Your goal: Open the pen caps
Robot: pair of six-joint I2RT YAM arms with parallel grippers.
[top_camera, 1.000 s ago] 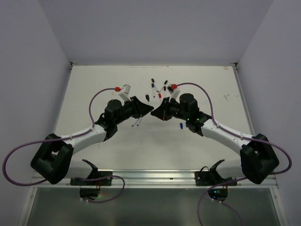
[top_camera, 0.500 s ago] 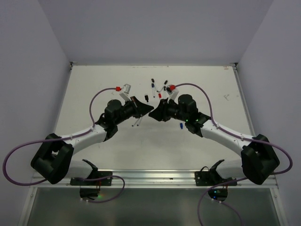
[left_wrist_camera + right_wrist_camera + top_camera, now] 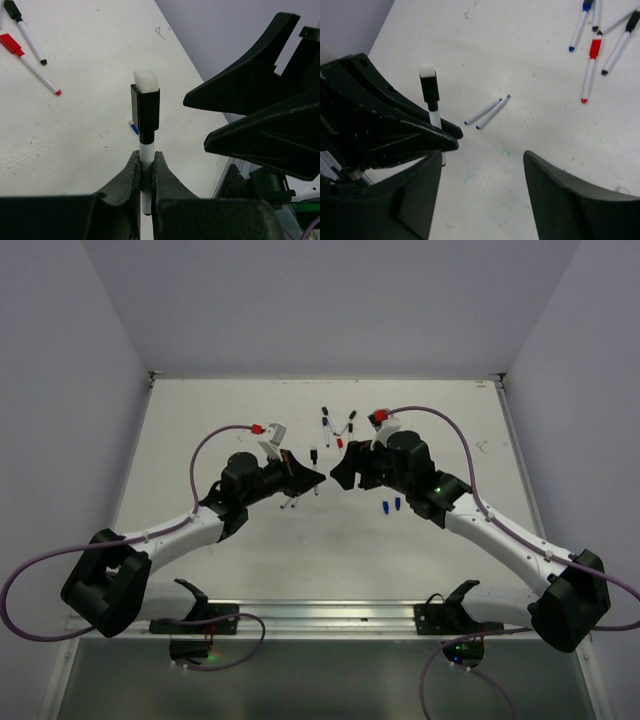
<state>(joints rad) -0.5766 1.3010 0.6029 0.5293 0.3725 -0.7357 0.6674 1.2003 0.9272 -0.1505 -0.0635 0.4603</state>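
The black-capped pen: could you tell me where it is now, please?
The black-capped pen stands upright, cap up, clamped in the left gripper, with the open right gripper close on its right in the left wrist view.

1. From where I stand, this is a robotics lab test cell.
2. Plain pale grey wall panels [image 3: 330, 300] box in a flat white table [image 3: 250, 570] on three sides.
3. A white-and-black robot arm on the left [image 3: 175, 530] and its twin on the right [image 3: 500, 536] are bolted to a silver metal rail [image 3: 320, 612].
4. Loose purple cables [image 3: 25, 585] trail to small exposed circuit boards with green lights [image 3: 190, 648].
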